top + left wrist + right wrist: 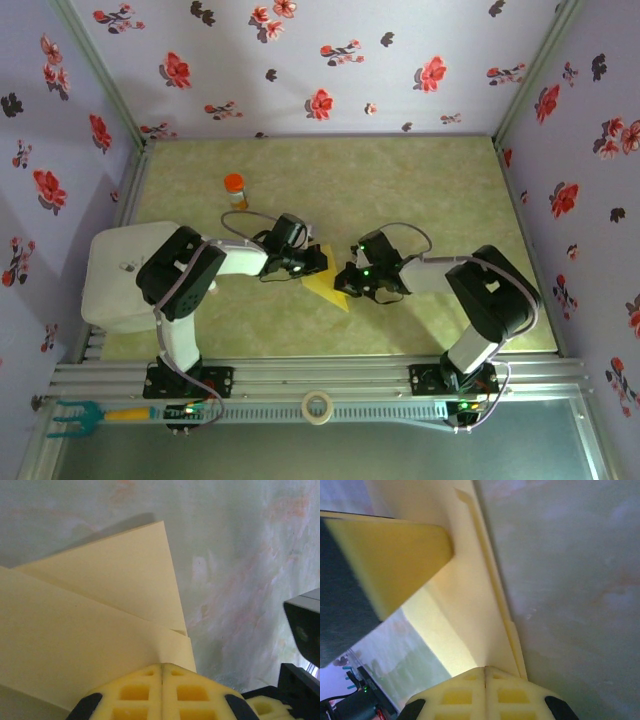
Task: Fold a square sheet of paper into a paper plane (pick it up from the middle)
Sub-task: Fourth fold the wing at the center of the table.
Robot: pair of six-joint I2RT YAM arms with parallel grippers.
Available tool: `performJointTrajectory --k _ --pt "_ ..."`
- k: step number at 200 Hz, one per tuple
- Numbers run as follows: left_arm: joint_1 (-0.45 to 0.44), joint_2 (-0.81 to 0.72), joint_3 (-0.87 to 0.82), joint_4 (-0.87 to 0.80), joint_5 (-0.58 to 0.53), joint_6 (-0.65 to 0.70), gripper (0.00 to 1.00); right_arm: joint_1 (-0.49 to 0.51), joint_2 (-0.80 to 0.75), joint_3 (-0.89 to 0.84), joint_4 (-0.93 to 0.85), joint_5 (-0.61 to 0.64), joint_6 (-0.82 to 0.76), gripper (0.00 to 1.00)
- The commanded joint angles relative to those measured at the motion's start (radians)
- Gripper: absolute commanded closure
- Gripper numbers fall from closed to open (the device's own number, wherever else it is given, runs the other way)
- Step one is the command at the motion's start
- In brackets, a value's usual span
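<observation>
Top external: we see the creased sheet of paper (325,287) right of the orange-capped bottle (234,188), nearer the arms | left end effector (161,672) and right end effector (485,672) both pinch its edges | we judge opposed grips steady the fold for creasing.

Yellow paper (325,290), orange-cap bottle (234,190), pale green marbled table (400,180), lilac walls (300,60) w/ red flowers.
</observation>
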Motion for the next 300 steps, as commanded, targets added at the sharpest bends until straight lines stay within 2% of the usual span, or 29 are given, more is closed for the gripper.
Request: performJointTrajectory --k 1,30,56,77,118,174,216,262,300 --pt "0.006 -0.004 0.039 -0.075 0.008 0.024 0.92 0.0 0.024 -0.07 0.017 0.031 0.053 1.0" --pt "0.001 -0.061 0.068 -0.109 -0.031 -0.015 0.89 0.005 0.016 -0.107 0.068 0.056 0.125 1.0" --pt "-0.02 -0.106 0.038 -0.117 -0.091 -0.079 0.91 0.009 -0.008 -0.108 0.031 0.102 0.146 1.0" --pt "-0.035 -0.114 -0.008 -0.061 -0.091 -0.122 0.92 0.009 -0.021 -0.107 0.016 0.113 0.143 1.0" --pt "-0.071 -0.061 -0.028 0.074 -0.016 -0.179 0.93 0.01 -0.013 -0.109 0.021 0.106 0.142 1.0" --pt "-0.067 0.021 -0.029 0.044 -0.045 -0.179 0.95 0.01 -0.001 -0.109 0.015 0.107 0.137 1.0" --pt "0.012 0.066 -0.06 0.096 -0.038 -0.154 0.95 0.009 0.0 -0.112 0.005 0.107 0.117 1.0" --pt "0.116 0.065 0.003 -0.024 -0.027 -0.082 0.95 0.01 -0.001 -0.117 -0.004 0.112 0.107 1.0" --pt "0.19 0.088 0.04 -0.056 -0.004 -0.039 0.95 0.011 0.004 -0.116 -0.001 0.108 0.106 1.0"
